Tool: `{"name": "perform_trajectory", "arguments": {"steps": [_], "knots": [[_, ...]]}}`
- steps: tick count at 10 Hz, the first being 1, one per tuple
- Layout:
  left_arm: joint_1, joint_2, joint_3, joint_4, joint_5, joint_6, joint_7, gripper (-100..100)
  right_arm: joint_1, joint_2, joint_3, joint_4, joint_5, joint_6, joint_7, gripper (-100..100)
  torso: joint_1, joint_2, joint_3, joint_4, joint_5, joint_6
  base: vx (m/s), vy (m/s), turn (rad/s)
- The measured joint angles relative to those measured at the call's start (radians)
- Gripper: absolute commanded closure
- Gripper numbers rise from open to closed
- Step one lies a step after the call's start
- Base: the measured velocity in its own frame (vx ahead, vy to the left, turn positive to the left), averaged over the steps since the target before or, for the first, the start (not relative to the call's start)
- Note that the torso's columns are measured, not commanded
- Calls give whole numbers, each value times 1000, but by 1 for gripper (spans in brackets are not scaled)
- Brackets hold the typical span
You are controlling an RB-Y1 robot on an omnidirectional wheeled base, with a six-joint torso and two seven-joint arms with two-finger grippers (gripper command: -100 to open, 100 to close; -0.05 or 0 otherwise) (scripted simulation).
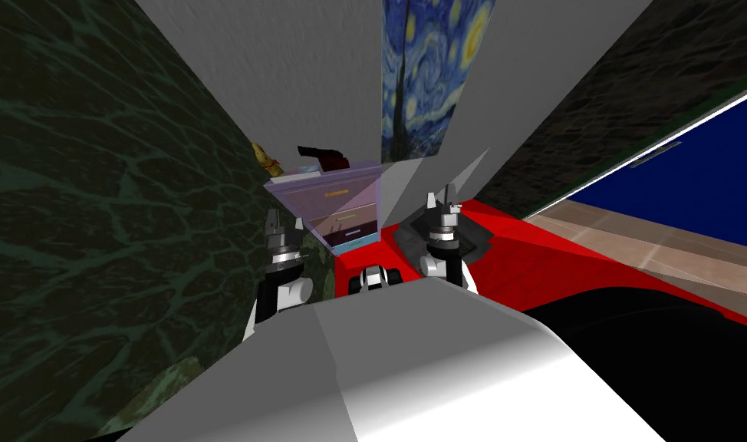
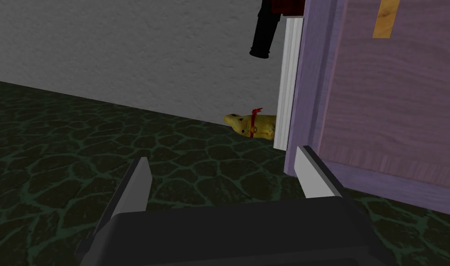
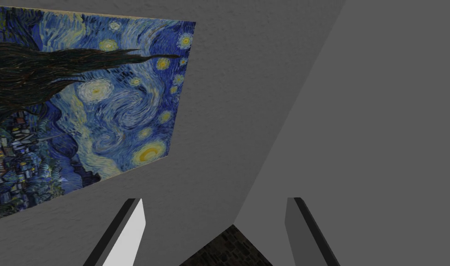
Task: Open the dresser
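The dresser (image 1: 341,207) stands against a rough, grainy grey wall (image 1: 303,69), straight ahead between the two arms. It is a boxy piece in pale lilac with a faint wood grain, and short tan handle bars (image 1: 335,194) sit across its front. The left wrist view shows the dresser (image 2: 386,106) close up, with a flat framed edge around the panel, one slanted tan handle (image 2: 386,18) and a flat white book-like object lying on its top. On its top lies a black and dark red object (image 1: 326,157) whose rounded black end (image 2: 265,32) overhangs the edge. A lumpy yellow toy (image 2: 254,125) with a red band stands on top of the dresser, just beside the white object. The left wall is dark green with a cracked-stone pattern of lighter veins. The left tool (image 2: 223,154) is raised beside that wall with its flat grey blades apart and empty, and one blade is near the dresser's upper left corner. The right tool (image 1: 439,196) is raised to the right of the dresser, its blades also apart and holding nothing. Under it lies a flat, bright red patch (image 1: 533,238). A swirling blue and yellow painting (image 1: 433,77) hangs higher up, to the right of the dresser.
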State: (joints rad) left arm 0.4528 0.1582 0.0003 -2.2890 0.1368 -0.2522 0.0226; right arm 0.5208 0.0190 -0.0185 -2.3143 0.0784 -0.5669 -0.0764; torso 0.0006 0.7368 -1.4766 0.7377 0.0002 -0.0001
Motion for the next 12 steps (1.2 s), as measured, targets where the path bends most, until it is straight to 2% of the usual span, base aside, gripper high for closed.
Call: {"name": "perform_trajectory", "arguments": {"steps": [5, 12], "knots": [[-32, -28, 21, 32, 29, 120, 6, -100, 0, 0, 0, 0, 0, 0, 0, 0, 0, 3, 2, 1, 0, 0, 154, -69, 47], [-63, -14, 52, 65, 69, 255, 20, -100, 0, 0, 0, 0, 0, 0, 0, 0, -1, 0, 0, 0, 0, 0, 107, -45, 42]]}}
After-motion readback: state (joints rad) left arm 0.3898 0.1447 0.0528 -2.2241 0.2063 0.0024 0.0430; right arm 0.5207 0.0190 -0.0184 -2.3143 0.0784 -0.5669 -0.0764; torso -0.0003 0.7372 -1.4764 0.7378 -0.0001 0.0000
